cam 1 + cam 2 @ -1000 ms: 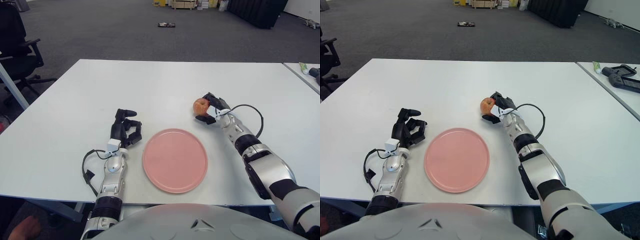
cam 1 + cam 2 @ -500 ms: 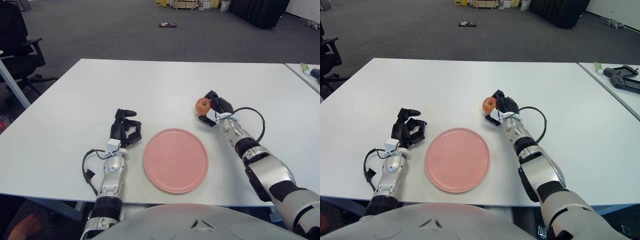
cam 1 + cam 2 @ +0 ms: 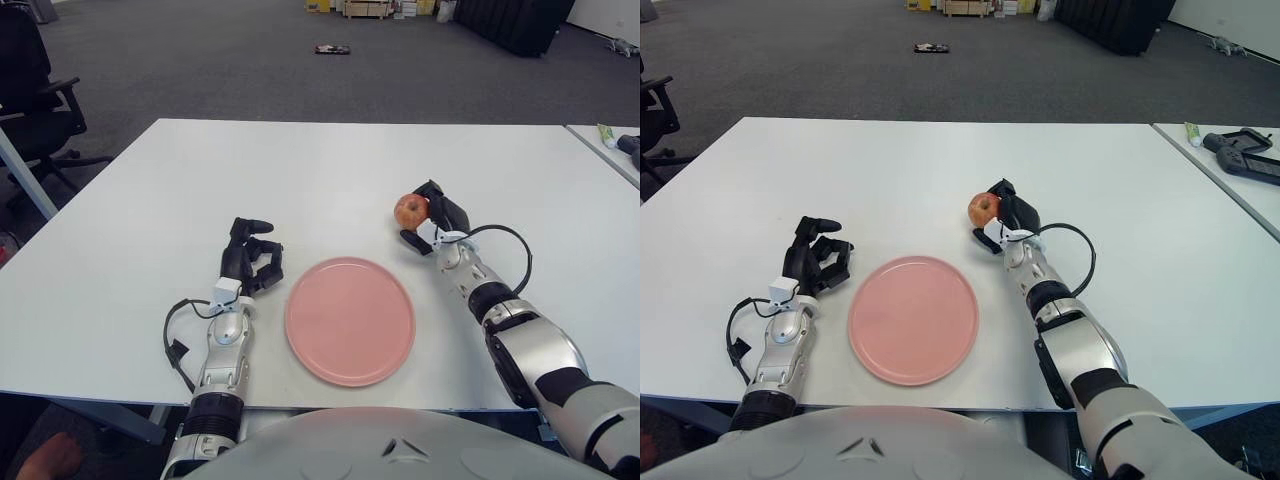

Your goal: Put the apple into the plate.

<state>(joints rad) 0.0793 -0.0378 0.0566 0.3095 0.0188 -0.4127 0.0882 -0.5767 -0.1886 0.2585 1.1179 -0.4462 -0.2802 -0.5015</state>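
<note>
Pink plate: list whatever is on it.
Nothing lies on the pink plate. The apple is beyond its far right edge, in the right hand; the left hand shows beside its left.

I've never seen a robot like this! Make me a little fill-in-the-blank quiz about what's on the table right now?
1. The right robot hand is holding an ____.
2. The plate on the white table is ____ in colour.
3. The fruit is beyond the plate's far ____ edge, not yet on it.
4. The left robot hand shows on the plate's ____ side.

Missing words: apple; pink; right; left
</note>
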